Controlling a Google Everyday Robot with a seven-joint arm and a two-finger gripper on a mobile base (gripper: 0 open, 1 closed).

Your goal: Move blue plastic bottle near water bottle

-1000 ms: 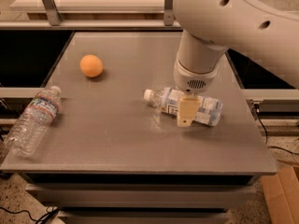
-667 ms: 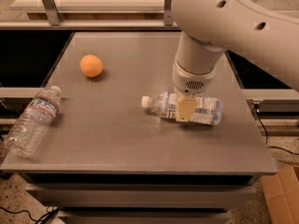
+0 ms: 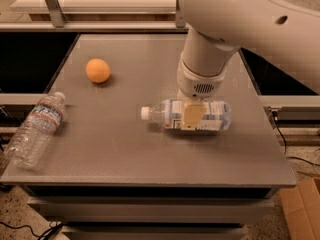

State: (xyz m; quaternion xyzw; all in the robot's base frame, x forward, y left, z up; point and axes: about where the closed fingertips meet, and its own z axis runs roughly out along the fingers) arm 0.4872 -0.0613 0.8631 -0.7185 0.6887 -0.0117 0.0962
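The blue plastic bottle (image 3: 187,115) lies on its side on the grey table (image 3: 150,154), right of centre, with its white cap pointing left. My gripper (image 3: 193,113) comes down from above and straddles the bottle's middle. One beige finger (image 3: 192,117) shows in front of the label; the other is hidden behind the bottle. The gripper is shut on the bottle. The water bottle (image 3: 35,129) lies on its side at the table's front left edge, cap pointing back, far from the gripper.
An orange ball (image 3: 98,70) sits at the back left of the table. A white shelf with metal posts (image 3: 52,4) stands behind the table. A cardboard box (image 3: 302,206) is on the floor at the lower right.
The gripper and the blue plastic bottle have moved together a little to the left. The water bottle and the orange ball have not moved.
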